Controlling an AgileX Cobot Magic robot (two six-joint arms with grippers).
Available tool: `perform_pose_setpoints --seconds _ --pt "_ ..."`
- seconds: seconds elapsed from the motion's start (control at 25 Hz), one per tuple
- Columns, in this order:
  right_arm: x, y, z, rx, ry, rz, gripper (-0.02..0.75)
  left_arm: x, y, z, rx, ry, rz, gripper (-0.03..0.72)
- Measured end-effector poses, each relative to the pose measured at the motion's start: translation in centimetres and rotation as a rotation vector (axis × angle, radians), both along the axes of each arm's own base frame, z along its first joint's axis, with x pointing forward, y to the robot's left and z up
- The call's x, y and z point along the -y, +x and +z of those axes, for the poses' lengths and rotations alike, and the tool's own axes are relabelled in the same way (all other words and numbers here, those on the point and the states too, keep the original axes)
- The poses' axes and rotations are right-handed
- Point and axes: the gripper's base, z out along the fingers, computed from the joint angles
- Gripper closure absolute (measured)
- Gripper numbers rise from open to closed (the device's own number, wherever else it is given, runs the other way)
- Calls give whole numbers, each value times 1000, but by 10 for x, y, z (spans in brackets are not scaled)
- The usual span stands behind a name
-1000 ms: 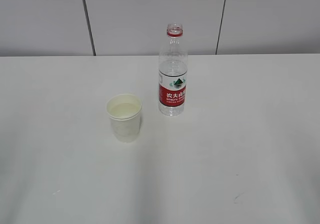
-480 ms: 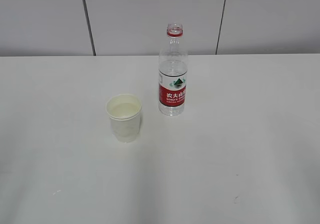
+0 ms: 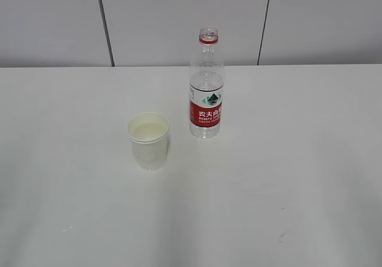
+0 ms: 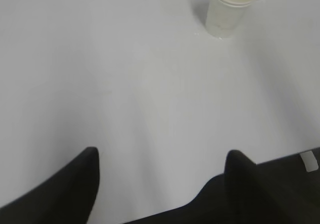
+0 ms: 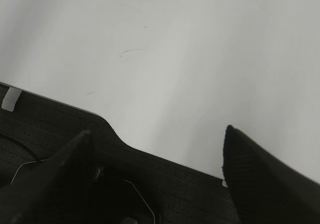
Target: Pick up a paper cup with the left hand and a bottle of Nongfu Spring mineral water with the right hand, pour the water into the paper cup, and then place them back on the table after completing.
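The white paper cup (image 3: 148,139) stands upright on the white table (image 3: 286,177), and looks empty. Right behind it, apart from it, stands the capless clear bottle (image 3: 206,86) with a red label and red neck ring. Neither arm shows in the exterior view. In the left wrist view my left gripper (image 4: 163,156) is open and empty over bare table near its front edge; the cup (image 4: 230,8) sits far ahead at the top right. My right gripper (image 5: 158,134) is open and empty too, above the table's dark front edge (image 5: 165,184). The bottle is out of the right wrist view.
A pale panelled wall (image 3: 179,16) with dark seams rises behind the table. Small scuff marks (image 3: 280,237) dot the tabletop near the front. A dark surface (image 4: 285,189) lies beyond the table's front edge under both grippers.
The cup and bottle have not moved in the exterior view. No arm has come into that view.
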Motion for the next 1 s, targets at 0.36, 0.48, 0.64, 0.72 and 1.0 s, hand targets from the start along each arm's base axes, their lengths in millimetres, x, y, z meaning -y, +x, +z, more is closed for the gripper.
perform_pose_setpoints --seconds 0.36,0.48,0.64,0.72,1.0 --pt "0 -30 4 200 8 -48 150 0 -6 1 37 -2 0 209" --pt "0 -43 3 285 6 -60 150 0 -6 1 37 -2 0 209" --pt "4 -48 2 304 20 -125 150 0 -6 1 37 -9 5 209" --pt "5 -47 1 298 27 -157 150 0 -6 1 35 -12 9 209" --pt "7 -47 1 296 30 -178 150 -3 -6 1 25 -44 69 209"
